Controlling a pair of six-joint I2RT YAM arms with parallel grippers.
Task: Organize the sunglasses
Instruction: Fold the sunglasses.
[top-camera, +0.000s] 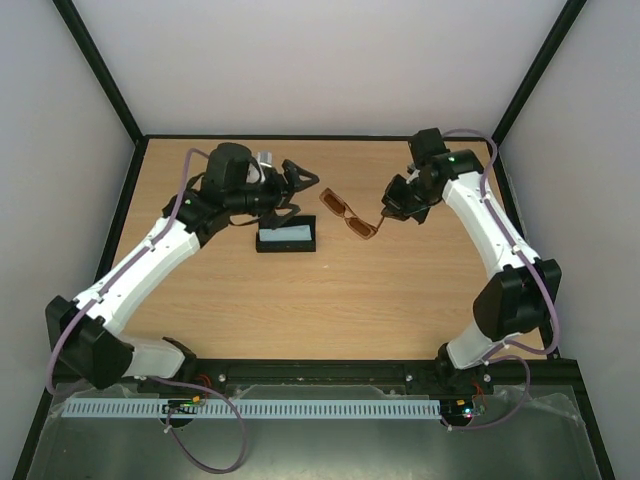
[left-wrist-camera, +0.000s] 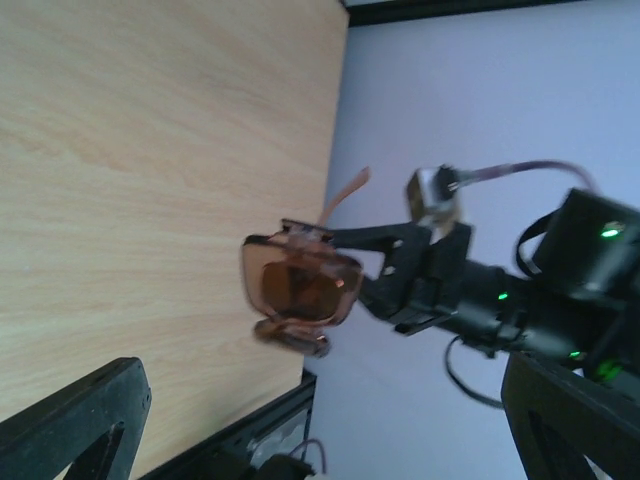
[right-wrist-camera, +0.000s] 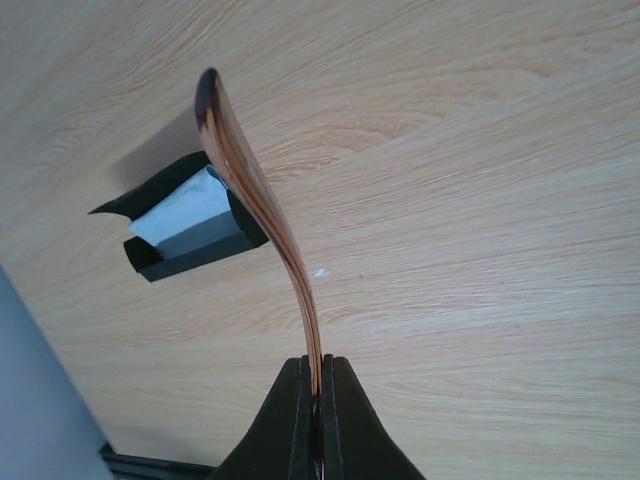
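Observation:
The sunglasses (top-camera: 347, 215), thin, brown and amber-tinted, hang in the air above the table, right of the black case (top-camera: 286, 240). My right gripper (top-camera: 381, 221) is shut on one end of them; in the right wrist view its jaws (right-wrist-camera: 318, 368) pinch a slim temple arm (right-wrist-camera: 262, 200) edge-on. My left gripper (top-camera: 308, 183) is open and empty, just left of the glasses and apart from them. In the left wrist view the glasses (left-wrist-camera: 300, 288) float beyond its two spread fingers (left-wrist-camera: 75, 420).
The black case lies mid-table with a light blue cloth (top-camera: 288, 233) on it; both show in the right wrist view, the case (right-wrist-camera: 170, 255) and the cloth (right-wrist-camera: 182, 211). Pale walls and a black frame (top-camera: 300, 137) bound the wooden table.

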